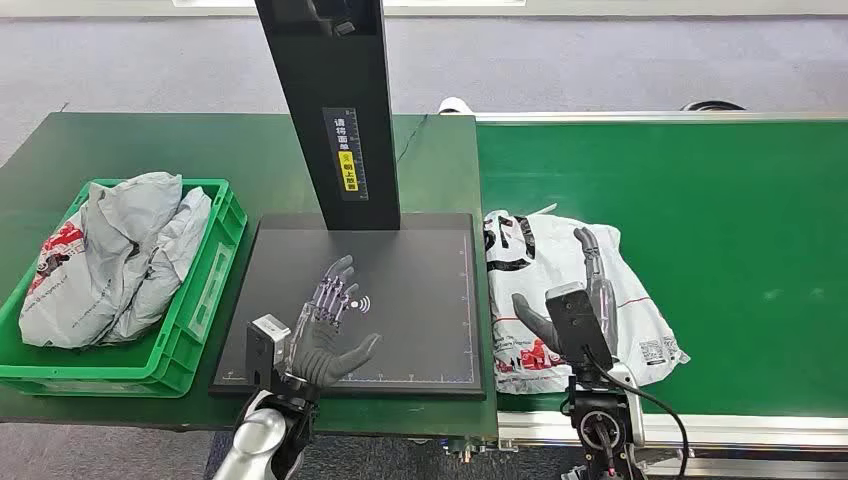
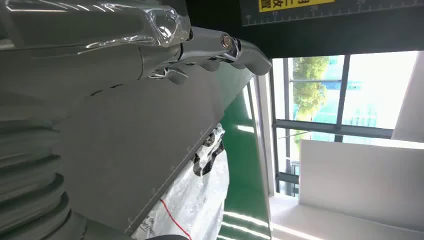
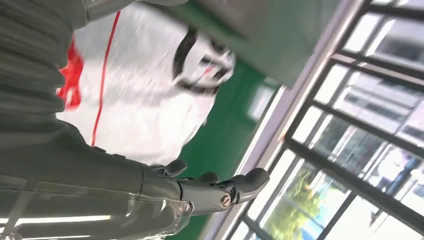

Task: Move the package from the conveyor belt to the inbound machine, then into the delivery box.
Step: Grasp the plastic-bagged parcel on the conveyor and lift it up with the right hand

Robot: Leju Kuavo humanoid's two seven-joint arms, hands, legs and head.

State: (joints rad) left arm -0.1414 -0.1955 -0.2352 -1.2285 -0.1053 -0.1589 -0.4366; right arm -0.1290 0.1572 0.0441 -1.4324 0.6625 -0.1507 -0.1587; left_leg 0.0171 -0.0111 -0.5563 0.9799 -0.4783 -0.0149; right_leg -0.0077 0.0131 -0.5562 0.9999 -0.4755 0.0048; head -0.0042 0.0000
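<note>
The white plastic package (image 1: 635,315) with black and red print lies on the green conveyor belt (image 1: 700,200), close to the belt's left edge. My right hand (image 1: 590,290) is spread over its middle, fingers straight and thumb out to the side, gripping nothing. The right wrist view shows the package (image 3: 145,100) beyond that hand's extended fingers (image 3: 220,192). My left hand (image 1: 330,325) hovers open over the black platform of the inbound machine (image 1: 420,300). In the left wrist view the package (image 2: 195,200) lies just past the platform edge (image 2: 135,150).
A green crate (image 1: 215,270) at the left of the dark green table holds grey and white bagged packages (image 1: 110,260). The machine's black column (image 1: 335,110) rises at the back of the platform. The belt's metal rail (image 1: 720,430) runs along the near edge.
</note>
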